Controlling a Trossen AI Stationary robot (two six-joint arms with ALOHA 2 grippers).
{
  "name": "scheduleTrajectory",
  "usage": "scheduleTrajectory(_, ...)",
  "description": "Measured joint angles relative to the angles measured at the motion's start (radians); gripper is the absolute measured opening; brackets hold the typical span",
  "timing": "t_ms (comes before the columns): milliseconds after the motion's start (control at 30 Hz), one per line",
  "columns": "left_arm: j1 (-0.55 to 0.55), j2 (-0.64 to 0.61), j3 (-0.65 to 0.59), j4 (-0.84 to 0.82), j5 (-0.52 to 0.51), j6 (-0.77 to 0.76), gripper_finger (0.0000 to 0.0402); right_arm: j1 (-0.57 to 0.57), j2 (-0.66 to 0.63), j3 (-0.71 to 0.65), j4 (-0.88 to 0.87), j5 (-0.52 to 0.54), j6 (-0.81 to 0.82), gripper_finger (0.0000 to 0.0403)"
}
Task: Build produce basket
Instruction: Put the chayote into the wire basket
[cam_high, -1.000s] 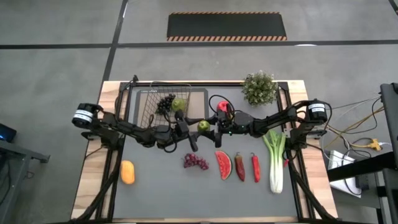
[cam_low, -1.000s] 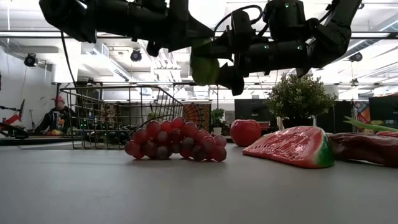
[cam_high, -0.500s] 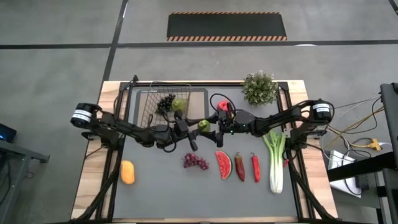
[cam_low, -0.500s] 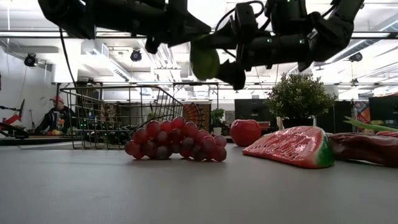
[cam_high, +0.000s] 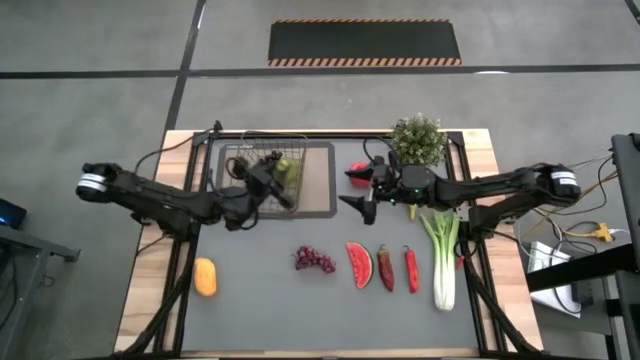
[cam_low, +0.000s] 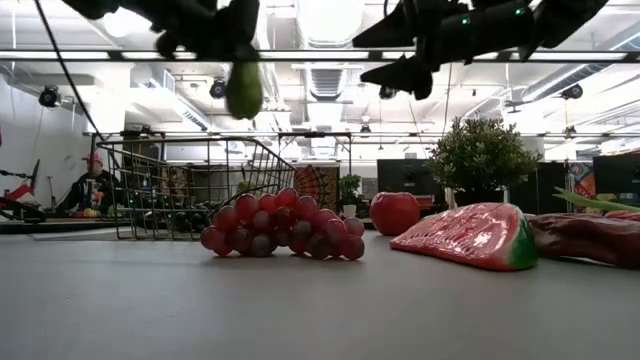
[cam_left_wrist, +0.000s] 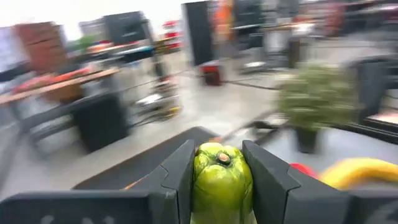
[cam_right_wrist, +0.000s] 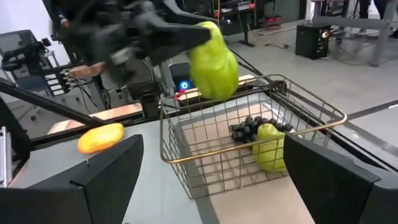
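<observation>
My left gripper (cam_high: 270, 182) is shut on a green pear (cam_left_wrist: 222, 180), high above the table at the wire basket's (cam_high: 262, 168) near right part; the low view shows the pear (cam_low: 243, 90) above the basket (cam_low: 190, 190). The basket stands on a tan mat (cam_high: 315, 180) and holds dark grapes (cam_right_wrist: 249, 129) and another green pear (cam_right_wrist: 268, 149). My right gripper (cam_high: 358, 190) hangs open and empty over the table's middle, beside the red apple (cam_high: 356, 172). My left gripper pinches the pear's two sides (cam_left_wrist: 202, 182) between its two fingers, with one end of the pear (cam_left_wrist: 222, 158) facing out past the fingertips. The fingers come level from the table's left side. The pear is lifted clear, high over the basket's rim.
On the table's near half lie an orange fruit (cam_high: 204, 277), red grapes (cam_high: 314, 260), a watermelon slice (cam_high: 359, 264), two red chilies (cam_high: 398, 268) and a leek (cam_high: 443, 255). A potted plant (cam_high: 417, 140) stands at the far right.
The two grippers, which met at the pear over the table's middle, have drawn apart and risen. My left gripper has carried the pear toward the table's left, over to the basket. My right gripper, now clear of the pear, has pulled back toward the table's right.
</observation>
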Motion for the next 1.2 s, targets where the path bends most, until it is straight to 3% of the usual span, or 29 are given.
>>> scheduleTrajectory(200, 0.034, -0.009, -0.117, -0.009, -0.005, -0.226, 0.0096, 0.000, -0.034, -0.037, -0.016, 0.002, 0.016, 0.0368)
scheduleTrajectory(467, 0.084, 0.095, -0.205, -0.005, 0.038, -0.504, 0.0096, 0.000, -0.001, -0.058, -0.018, 0.002, 0.057, 0.0368)
scheduleTrajectory(900, 0.205, 0.300, -0.131, 0.015, 0.179, -0.527, 0.0096, 0.003, 0.003, -0.059, -0.038, -0.002, 0.112, 0.0368)
scheduleTrajectory(1200, 0.220, 0.335, -0.110, 0.017, 0.181, -0.530, 0.0102, 0.003, 0.003, -0.059, -0.043, -0.001, 0.111, 0.0368)
